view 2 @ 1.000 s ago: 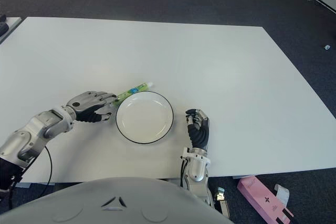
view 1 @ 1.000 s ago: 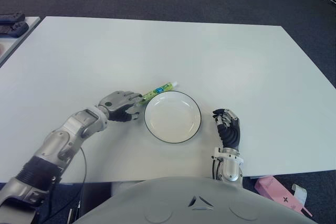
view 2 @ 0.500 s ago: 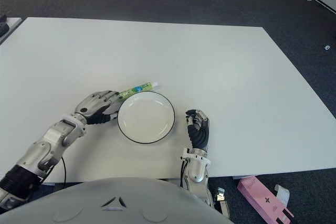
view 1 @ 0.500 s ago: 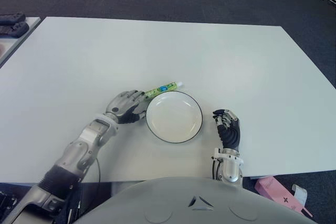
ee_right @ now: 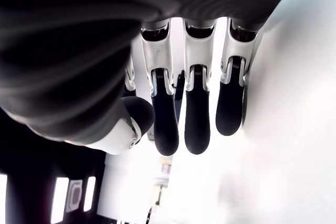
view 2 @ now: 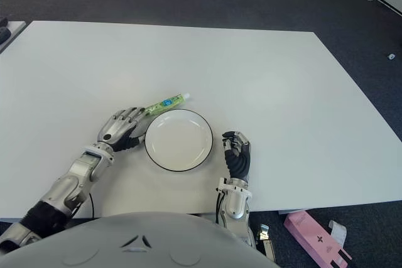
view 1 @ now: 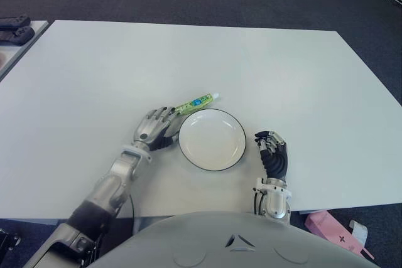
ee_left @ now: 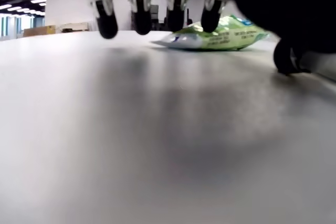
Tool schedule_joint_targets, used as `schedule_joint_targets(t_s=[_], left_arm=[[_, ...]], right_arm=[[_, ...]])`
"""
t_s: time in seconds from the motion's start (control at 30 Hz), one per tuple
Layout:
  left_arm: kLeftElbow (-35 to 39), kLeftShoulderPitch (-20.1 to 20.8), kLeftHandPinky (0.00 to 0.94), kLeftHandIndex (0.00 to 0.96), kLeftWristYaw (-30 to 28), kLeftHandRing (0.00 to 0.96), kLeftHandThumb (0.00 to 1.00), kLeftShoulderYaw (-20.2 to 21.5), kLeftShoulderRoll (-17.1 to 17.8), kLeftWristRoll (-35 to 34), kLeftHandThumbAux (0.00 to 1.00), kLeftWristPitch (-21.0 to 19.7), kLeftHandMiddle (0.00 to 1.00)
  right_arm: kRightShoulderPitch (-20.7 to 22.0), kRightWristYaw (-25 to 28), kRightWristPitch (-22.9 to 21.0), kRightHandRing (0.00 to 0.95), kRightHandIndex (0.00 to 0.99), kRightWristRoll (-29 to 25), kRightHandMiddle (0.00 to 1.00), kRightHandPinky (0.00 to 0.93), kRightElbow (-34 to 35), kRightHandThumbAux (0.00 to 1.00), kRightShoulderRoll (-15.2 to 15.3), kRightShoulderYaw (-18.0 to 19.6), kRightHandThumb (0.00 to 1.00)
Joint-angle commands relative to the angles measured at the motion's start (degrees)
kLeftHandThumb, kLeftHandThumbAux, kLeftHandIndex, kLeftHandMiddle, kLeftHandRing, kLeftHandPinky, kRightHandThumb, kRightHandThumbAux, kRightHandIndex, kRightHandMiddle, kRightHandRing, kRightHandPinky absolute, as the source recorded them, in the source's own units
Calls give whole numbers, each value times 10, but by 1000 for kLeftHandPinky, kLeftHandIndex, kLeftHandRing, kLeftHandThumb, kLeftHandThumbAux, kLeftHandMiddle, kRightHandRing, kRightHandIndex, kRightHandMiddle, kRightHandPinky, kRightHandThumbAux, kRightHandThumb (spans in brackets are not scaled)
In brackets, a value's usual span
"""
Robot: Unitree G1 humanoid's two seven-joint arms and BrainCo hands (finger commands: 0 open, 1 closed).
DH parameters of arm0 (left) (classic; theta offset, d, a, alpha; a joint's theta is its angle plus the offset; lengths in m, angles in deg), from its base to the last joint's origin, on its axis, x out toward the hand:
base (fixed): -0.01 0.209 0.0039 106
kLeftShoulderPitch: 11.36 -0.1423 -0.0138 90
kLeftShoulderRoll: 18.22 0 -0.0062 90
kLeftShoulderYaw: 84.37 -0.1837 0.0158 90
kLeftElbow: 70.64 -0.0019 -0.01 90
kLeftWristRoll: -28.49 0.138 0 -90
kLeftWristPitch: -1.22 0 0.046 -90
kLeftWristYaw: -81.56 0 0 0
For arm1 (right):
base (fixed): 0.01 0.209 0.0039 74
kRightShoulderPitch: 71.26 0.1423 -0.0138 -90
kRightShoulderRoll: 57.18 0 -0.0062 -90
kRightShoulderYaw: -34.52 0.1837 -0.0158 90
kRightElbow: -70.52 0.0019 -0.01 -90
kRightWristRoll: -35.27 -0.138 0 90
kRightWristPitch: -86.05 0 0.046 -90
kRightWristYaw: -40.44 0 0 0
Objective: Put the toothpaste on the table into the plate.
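A green toothpaste tube [view 1: 196, 102] with a white cap lies on the white table [view 1: 282, 73], just beyond the far left rim of the white plate [view 1: 212, 147], which has a dark edge. My left hand [view 1: 154, 128] is to the left of the plate, palm down. Its fingertips [ee_left: 140, 22] hover spread just short of the tube's flat end [ee_left: 215, 38] and hold nothing. The plate has nothing in it. Right of the plate, near the table's front edge, my right hand [view 1: 271, 154] is idle, fingers relaxed and holding nothing.
A pink box [view 1: 333, 230] lies on the dark floor off the table's front right corner. Dark objects [view 1: 14, 28] sit on a side surface at far left. Bare tabletop stretches behind and to both sides of the plate.
My left hand has slid right along the table toward the tube's flat end. The tube and the plate have both shifted slightly right. The right hand has stayed still.
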Motion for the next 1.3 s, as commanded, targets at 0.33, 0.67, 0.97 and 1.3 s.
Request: schedule_joint_targets(t_s=[0.33, 0.67, 0.97, 1.3], left_arm=[[-76, 3, 142, 0, 111, 82, 462, -21, -39, -8, 211, -13, 91], [-48, -5, 101, 0, 90, 44, 471, -13, -49, -47, 265, -24, 56], [-52, 1, 131, 0, 108, 46, 491, -7, -58, -71, 322, -25, 30], [-60, 8, 162, 0, 149, 64, 499, -5, -66, -78, 338, -14, 31]], right_arm=[[-9, 8, -1, 460, 425, -8, 471, 447, -1, 730, -1, 3, 702], [-11, 9, -7, 458, 424, -7, 470, 445, 2, 731, 0, 2, 701], [-11, 9, -8, 454, 424, -6, 468, 437, 3, 731, -2, 0, 701], [-10, 8, -14, 458, 425, -5, 468, 452, 3, 730, -5, 0, 703]])
